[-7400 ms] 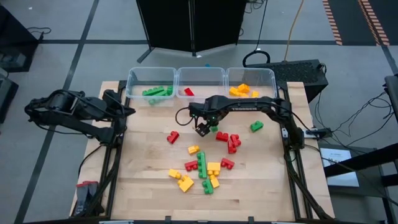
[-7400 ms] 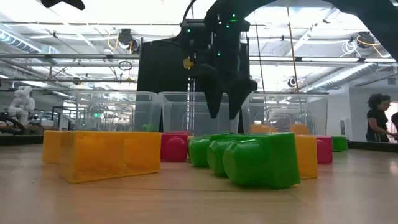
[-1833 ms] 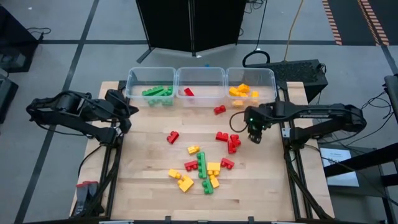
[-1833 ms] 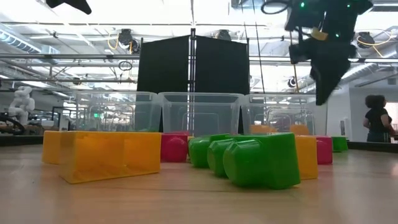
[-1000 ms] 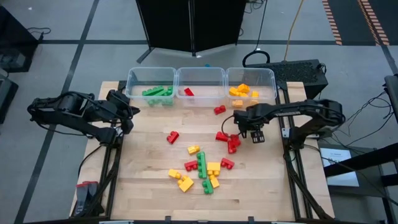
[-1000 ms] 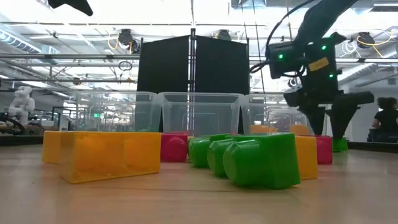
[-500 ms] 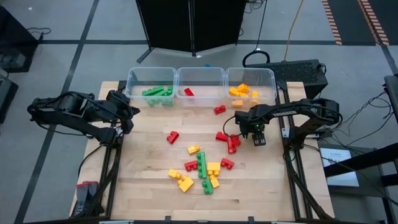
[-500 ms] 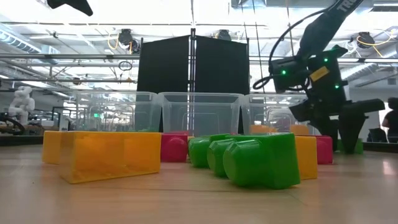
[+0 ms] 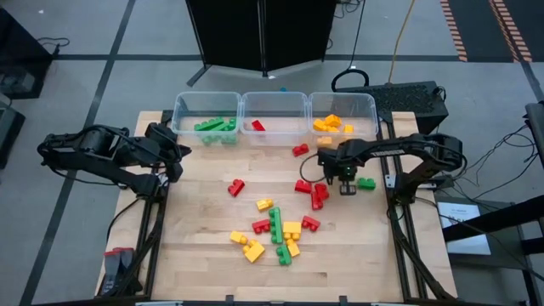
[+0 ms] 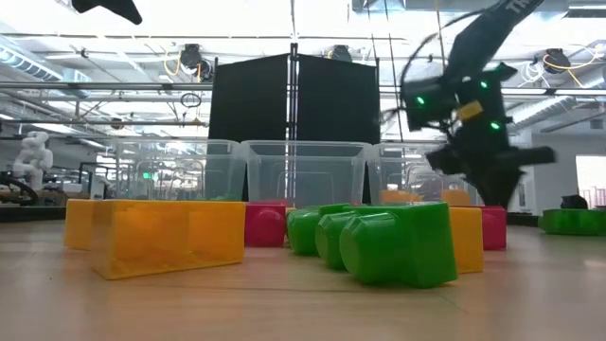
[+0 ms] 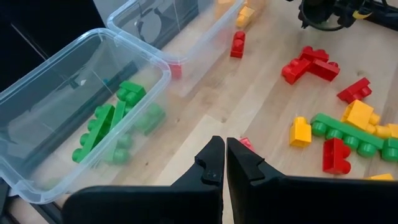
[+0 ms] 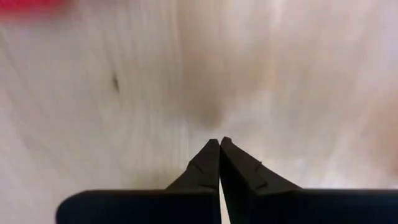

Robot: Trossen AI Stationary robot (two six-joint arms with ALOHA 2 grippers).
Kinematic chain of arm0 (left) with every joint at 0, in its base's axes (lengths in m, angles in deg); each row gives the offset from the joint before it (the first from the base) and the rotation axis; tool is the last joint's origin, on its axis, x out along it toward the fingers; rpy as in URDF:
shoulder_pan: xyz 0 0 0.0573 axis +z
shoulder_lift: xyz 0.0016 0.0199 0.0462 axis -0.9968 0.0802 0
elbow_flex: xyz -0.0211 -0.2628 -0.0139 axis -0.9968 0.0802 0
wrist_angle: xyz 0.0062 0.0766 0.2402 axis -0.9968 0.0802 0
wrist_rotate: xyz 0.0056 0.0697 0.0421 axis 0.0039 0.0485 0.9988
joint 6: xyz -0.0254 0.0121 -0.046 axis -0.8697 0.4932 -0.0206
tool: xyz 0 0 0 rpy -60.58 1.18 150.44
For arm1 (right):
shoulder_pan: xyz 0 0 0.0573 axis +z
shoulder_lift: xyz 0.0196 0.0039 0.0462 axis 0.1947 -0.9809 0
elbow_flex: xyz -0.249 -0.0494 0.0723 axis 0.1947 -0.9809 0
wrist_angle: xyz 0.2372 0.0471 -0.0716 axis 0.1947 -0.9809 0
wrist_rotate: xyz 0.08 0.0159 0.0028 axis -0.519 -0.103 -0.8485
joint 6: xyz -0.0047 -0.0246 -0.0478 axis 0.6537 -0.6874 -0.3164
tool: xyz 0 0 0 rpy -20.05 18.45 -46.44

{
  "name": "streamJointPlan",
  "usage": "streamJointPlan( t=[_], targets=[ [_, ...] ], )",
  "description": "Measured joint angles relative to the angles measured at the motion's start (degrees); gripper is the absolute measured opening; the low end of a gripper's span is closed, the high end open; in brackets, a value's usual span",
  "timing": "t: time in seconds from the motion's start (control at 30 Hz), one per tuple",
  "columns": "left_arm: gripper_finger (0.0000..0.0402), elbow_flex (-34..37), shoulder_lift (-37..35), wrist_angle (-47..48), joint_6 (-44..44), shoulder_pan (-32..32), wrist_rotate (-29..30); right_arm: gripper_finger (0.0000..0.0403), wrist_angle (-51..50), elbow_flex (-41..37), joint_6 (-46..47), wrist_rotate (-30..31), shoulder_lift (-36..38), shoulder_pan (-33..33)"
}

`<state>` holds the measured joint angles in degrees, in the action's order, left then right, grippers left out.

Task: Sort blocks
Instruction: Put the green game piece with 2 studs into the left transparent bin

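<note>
- I am seeing the left gripper (image 9: 176, 153) waiting at the left edge of the table (image 9: 204, 246), just in front of the left clear bin (image 9: 206, 119); its fingers (image 11: 211, 165) are pressed together with nothing between them.
- The left clear bin is holding green blocks (image 9: 214, 127). The middle clear bin (image 9: 274, 118) is holding one red block (image 9: 257, 126). The right clear bin (image 9: 342, 116) is holding yellow blocks (image 9: 328, 123).
- One red block (image 9: 299, 150) is lying on the table just in front of the gap between the middle and right bins.
- A lone red block (image 9: 235, 187) is lying left of the table's centre, apart from the rest.
- A mixed pile of yellow, green and red blocks (image 9: 276, 234) is sitting in the near middle of the table. In the low view, a large yellow block (image 10: 156, 235) and green blocks (image 10: 398, 243) from this pile are filling the foreground and hiding much of the table behind them.
- A cluster of red blocks (image 9: 312, 191) is lying just left of the right gripper (image 9: 346, 186).
- The right gripper is standing low over bare wood; its fingers (image 12: 214, 162) are pressed together and pinching nothing.
- A single green block (image 9: 366, 183) is lying just beside the right gripper, on its right, near the table's right edge, apart from the fingertips.
- The right arm (image 9: 408, 149) is arching in from the right side of the table, above that green block's corner.
</note>
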<state>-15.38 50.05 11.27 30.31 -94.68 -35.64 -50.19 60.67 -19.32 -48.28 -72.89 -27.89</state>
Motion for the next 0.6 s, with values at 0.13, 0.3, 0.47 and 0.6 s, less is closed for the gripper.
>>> streamJointPlan(
  t=[0.13,0.3,0.47,0.6],
  targets=[
    [0.0,0.0,0.0,0.0,0.1,0.0,0.9,0.0013,0.2,5.9,3.6,-1.8,0.0,0.0],
    [0.0,0.0,0.0,0.0,0.1,0.0,0.9,0.0034,-7.1,13.3,7.6,-2.2,0.3,-0.2],
    [0.0,0.0,0.0,0.0,0.1,0.0,0.9,0.0094,-10.8,11.8,14.0,-6.6,4.9,-0.8],
    [0.0,0.0,0.0,0.1,0.1,0.0,0.9,0.0171,-11.6,5.8,20.3,-8.1,13.0,-0.9]
  ],
)
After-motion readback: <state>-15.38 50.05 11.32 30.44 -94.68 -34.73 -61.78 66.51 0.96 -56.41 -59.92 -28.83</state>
